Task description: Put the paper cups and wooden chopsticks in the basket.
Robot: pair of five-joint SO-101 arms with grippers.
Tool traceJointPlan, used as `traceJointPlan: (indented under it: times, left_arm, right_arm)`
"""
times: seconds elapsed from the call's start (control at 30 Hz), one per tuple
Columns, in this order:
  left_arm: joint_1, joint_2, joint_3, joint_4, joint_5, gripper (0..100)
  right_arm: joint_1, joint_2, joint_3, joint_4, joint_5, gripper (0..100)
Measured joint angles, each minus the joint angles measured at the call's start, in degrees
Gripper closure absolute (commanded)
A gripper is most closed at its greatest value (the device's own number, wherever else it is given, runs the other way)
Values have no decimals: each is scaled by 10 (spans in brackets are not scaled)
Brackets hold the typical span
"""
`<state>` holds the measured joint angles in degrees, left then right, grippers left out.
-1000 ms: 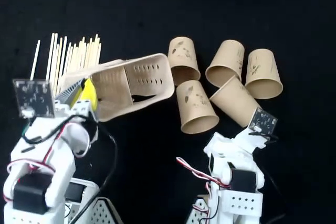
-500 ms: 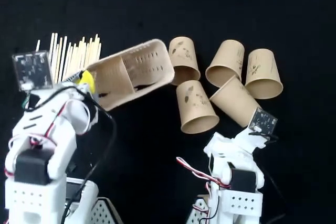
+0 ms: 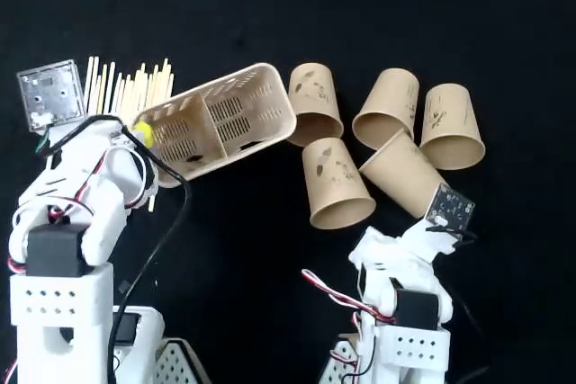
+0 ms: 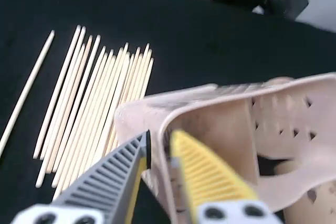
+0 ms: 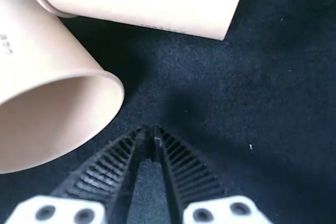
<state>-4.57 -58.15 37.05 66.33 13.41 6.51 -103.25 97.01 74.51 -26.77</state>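
Your left gripper (image 4: 160,150) is pinching the basket (image 3: 220,119) wall. In the last second it has lowered the basket a little. The basket is nearly upright beside the chopsticks (image 3: 126,92), near the left edge of the desk (image 3: 270,33), and it looks empty. Five paper cups (image 3: 335,184) lie to its right. Your right gripper (image 5: 152,136) is pressed together, holding nothing, just beside a cup.

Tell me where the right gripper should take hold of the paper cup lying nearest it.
Take the paper cup by its rim. It lies on its side with the open mouth turned toward the right gripper, so come in low from the mouth side, one finger inside, one on the outer wall. The fingers are closed now; open them first.
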Motion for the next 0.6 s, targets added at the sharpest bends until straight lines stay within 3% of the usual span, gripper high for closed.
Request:
traceJointPlan:
  times: [0.4,0.6]
  left_arm:
    - [-6,0,1,16,0,808]
    - [-6,0,88,-44,0,966]
  right_arm:
    - [0,0,0,0,0,985]
    - [0,0,0,0,0,985]
